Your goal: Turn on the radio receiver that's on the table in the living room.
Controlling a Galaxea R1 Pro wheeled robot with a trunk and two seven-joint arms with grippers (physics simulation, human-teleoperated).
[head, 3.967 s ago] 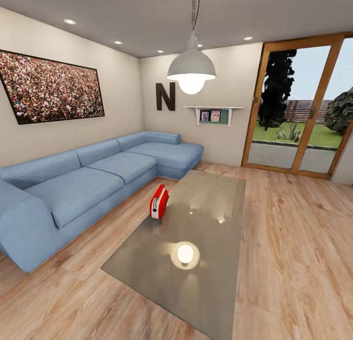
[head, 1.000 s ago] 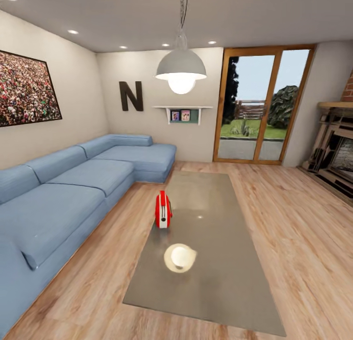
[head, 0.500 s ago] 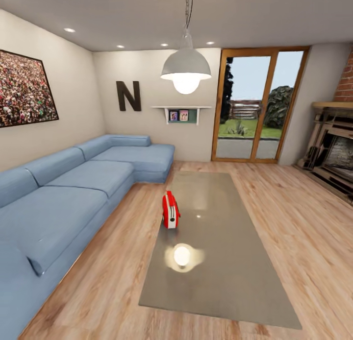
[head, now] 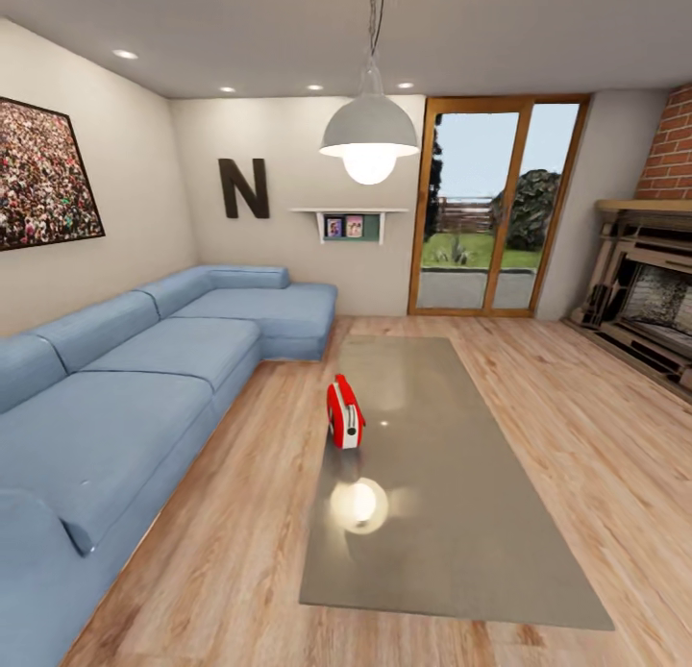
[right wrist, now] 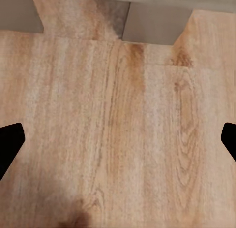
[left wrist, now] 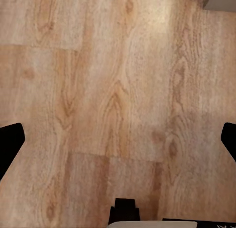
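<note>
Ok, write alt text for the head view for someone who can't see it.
A small red radio receiver stands on the left side of a long glossy table in a living room with a wood plank floor. A blue L-shaped sofa runs along the left, a white pendant lamp hangs above, and glass doors and a brick fireplace lie beyond.

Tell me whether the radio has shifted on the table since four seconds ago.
No. The radio receiver keeps its spot near the table's sofa-side edge; the camera moved.

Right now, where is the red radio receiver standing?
In the head view, the radio receiver stands upright on the table, near its edge on the sofa side, just beyond the lamp's reflection.
</note>
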